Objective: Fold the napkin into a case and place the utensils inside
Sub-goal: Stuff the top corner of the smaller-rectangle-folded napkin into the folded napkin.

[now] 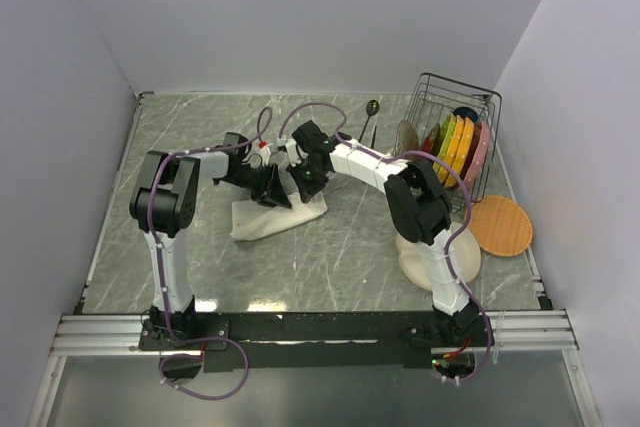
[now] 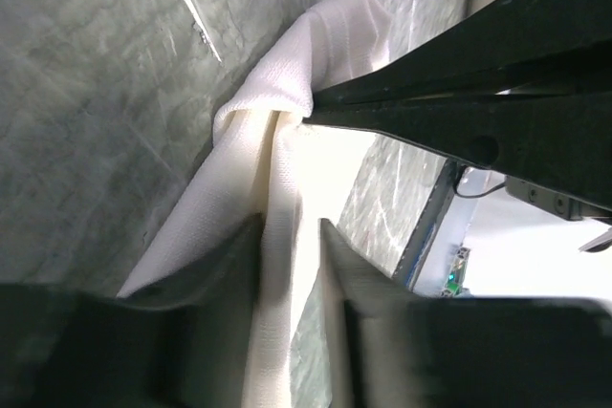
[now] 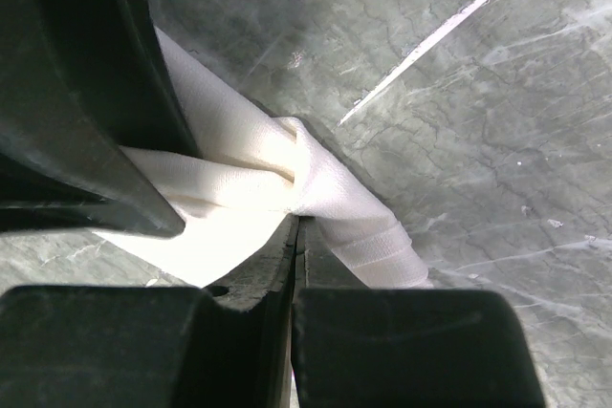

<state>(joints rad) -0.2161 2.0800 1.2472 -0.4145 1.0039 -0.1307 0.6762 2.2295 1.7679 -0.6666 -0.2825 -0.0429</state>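
My left gripper (image 2: 289, 228): the jaws stand apart. The 2 dark fingers (image 2: 229, 274) sit either side of a fold of cloth that runs down between them without being squeezed.
My right gripper (image 3: 297, 225): the jaws are pressed together and clamped on a bunched ridge of the same cloth, which puckers where they bite.
Napkin: a large cream-white soft cloth napkin (image 1: 275, 217), rumpled rather than flat, lying left of centre on the table. Its far edge is lifted up to my 2 grippers, and it is not yet a narrow strip.
The 2 grippers together: in the top view they meet over the napkin's far edge, the left (image 1: 270, 190) just beside the right (image 1: 301, 179). In my left wrist view the right one's black fingers come in from the right and pinch the cloth at its raised peak (image 2: 287, 83).
Spoon: a dark slender spoon with a thin handle (image 1: 370, 117) lies at the far side of the table, just left of the rack and well apart from the napkin. I cannot make out a fork there.
Table: grey marbled slab (image 1: 340, 257) with streaks of glare.
Rack: black wire dish rack (image 1: 460, 84) at the far right, holding upright colourful plates (image 1: 455, 142).
Orange disc: a round, grid-textured orange mat (image 1: 500, 225), flat, just in front of the rack.
Beige plate: a round beige plate (image 1: 412, 265) near the right edge, partly under my right arm.
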